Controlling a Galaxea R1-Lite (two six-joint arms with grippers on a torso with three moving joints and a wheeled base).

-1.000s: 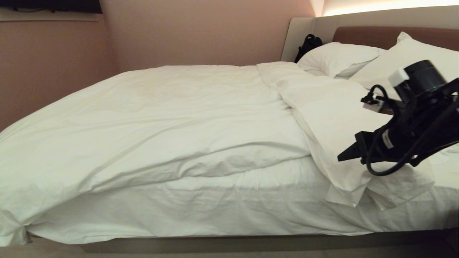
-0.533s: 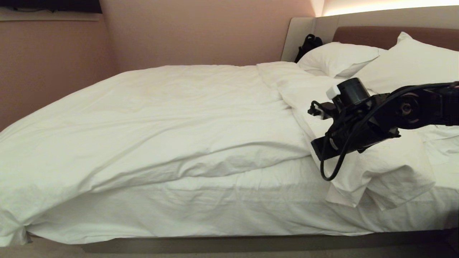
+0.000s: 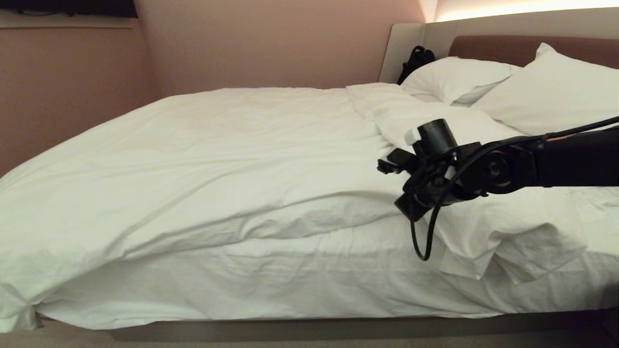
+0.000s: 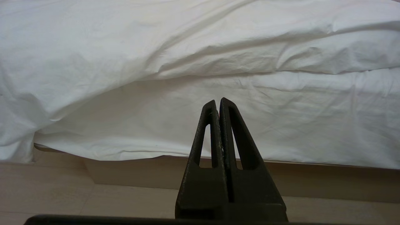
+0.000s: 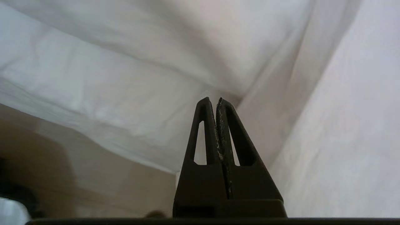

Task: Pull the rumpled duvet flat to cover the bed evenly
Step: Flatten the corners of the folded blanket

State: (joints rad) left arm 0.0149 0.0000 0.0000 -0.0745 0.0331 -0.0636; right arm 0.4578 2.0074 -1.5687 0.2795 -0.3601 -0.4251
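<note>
Head view: your right arm [image 3: 556,164] reaches in from the right, across the near right part of the bed [image 3: 309,328]. Its wrist hangs over the folded-back flap of the duvet [image 3: 217,159]; the right end effector [image 5: 217,101] itself is hidden there behind the wrist housing and a looping black cable [image 3: 425,237]. The duvet lies spread across the bed. It covers most of the mattress, yet its near edge rides up, leaving a band of fitted sheet [image 3: 290,280] bare along the near side. At the right the upper corner of the duvet is turned back on itself in a thick fold that ends in a drooping point near the bed's near edge. Two white pillows [image 3: 546,92] lean on the brown headboard [image 3: 488,46] at the far right, with a black bag [image 3: 416,60] beside them against the beige surround.

Right wrist view: your right end effector is clenched, fingers pressed together with no cloth between them. The tips point into a crease where two white folds meet; whether they touch the fabric cannot be told.

Left wrist view: your left end effector [image 4: 217,103] is likewise clenched and empty. It sits low before the bed's near side, facing the overhanging duvet edge, the sheet and the platform base above the pale floor [image 4: 93,203].
</note>
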